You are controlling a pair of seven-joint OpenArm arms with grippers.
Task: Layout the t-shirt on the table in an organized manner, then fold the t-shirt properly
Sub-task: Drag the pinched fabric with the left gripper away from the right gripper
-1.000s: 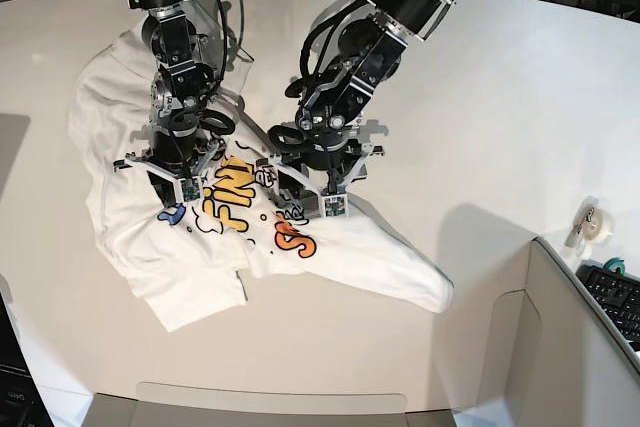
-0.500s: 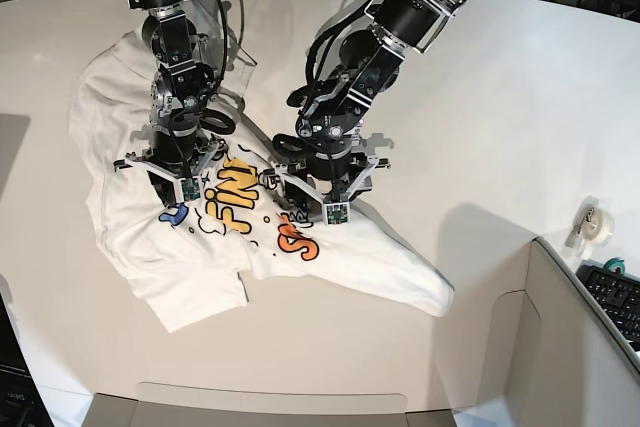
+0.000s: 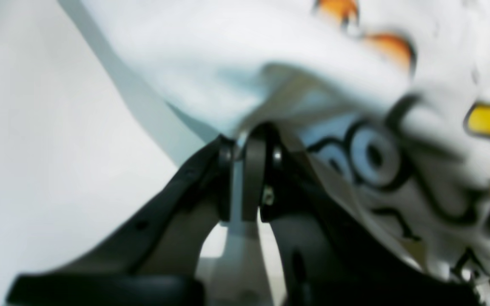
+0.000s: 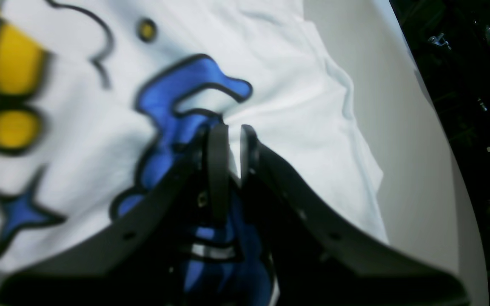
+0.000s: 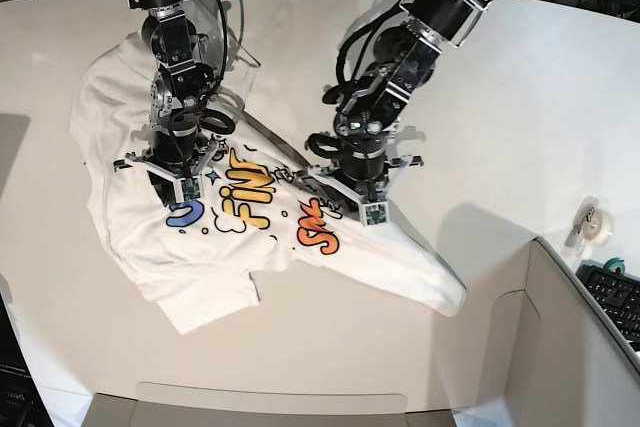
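You have a big white table [image 5: 520, 97] with a curved edge. A white shirt [image 5: 215, 267] lies on it, left of the middle. The shirt is rumpled, not flat. You can see blue, yellow and orange letters on its front. One sleeve points toward the near edge, and another part of it stretches out to the right. Far to the right, near the table's edge, sits a small roll of tape [image 5: 596, 224], well apart from the shirt.
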